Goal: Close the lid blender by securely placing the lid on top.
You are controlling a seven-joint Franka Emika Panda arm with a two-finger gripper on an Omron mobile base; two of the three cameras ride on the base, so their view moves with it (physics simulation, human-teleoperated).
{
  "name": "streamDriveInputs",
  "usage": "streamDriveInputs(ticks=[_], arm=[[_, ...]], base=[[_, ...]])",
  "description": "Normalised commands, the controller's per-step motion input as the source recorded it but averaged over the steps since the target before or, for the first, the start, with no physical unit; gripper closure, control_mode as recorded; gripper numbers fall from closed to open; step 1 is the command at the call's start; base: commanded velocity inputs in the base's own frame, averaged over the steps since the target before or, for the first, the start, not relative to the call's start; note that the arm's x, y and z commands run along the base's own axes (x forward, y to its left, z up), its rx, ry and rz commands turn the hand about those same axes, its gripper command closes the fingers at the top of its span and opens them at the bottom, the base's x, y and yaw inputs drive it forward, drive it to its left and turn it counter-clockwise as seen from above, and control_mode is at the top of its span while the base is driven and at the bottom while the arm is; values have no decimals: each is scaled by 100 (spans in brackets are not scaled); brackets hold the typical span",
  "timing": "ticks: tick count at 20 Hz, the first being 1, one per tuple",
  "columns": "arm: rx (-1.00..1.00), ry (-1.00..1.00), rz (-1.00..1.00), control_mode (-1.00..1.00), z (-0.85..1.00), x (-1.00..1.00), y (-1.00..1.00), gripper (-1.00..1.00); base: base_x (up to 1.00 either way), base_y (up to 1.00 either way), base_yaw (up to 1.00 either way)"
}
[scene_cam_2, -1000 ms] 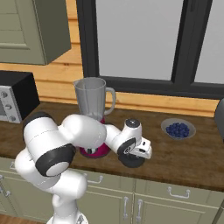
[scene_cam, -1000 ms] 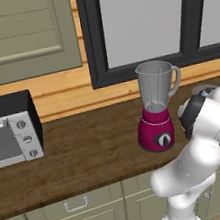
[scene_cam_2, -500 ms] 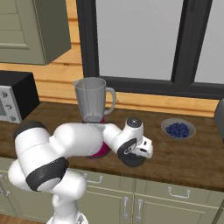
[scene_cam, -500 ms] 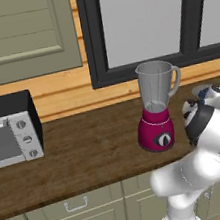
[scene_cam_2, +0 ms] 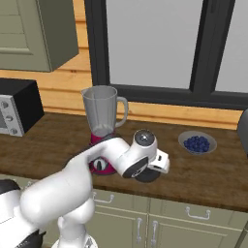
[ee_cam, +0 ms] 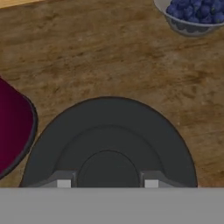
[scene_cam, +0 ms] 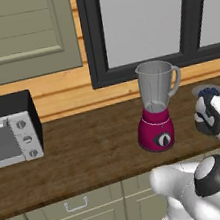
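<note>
Nearby, bowl (ee_cam: 192,24) of blueberries (ee_cam: 197,9).

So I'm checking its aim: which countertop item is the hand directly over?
The lid, dark and round beside the blender, not the blueberry bowl farther along.

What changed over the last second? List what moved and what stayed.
The arm shifted at the elbow, the gripper staying low over the lid on the counter, its fingers either side of the centre knob. The lid is not lifted. The blender, blueberry bowl and toaster oven stayed put.
</note>
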Motion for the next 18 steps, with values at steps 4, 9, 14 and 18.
streamDriveInputs(ticks=[4,9,14,18], arm=[[0,-12,0,-100,86,-40,0,100],[0,-6,0,-100,84,-33,0,100],[2,-2,0,-100,77,-18,5,100],[3,0,0,-100,75,-5,10,100]], base=[[0,0,0],[0,0,0],[0,0,0],[0,0,0]])
